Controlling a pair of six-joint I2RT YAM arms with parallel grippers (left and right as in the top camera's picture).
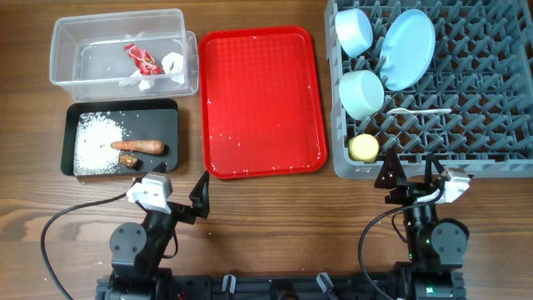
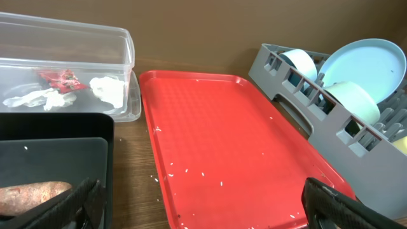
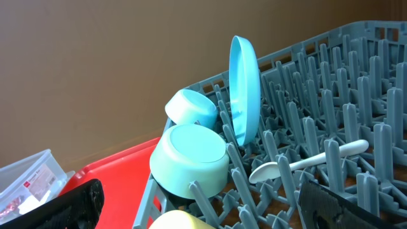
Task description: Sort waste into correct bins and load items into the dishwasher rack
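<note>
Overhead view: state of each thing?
Clear plastic tub: holds red-and-white wrapper, white tissue.
Black tray: holds white rice, orange carrot piece.
Red serving tray: stray grains only.
Grey plastic rack: pale blue plate, two bowls, yellow cup, white spoon loaded.
Left gripper: open, empty.
Right gripper: open, empty.

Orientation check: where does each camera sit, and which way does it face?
Overhead: above, looking straight down on clear tub, black tray, red tray, rack; left gripper and right gripper open at bottom.
Left wrist: low, facing across red tray; own fingers in bottom corners.
Right wrist: low, facing into rack at plate, bowls, spoon; own fingers below.
Shared: all three show rack and red tray.
</note>
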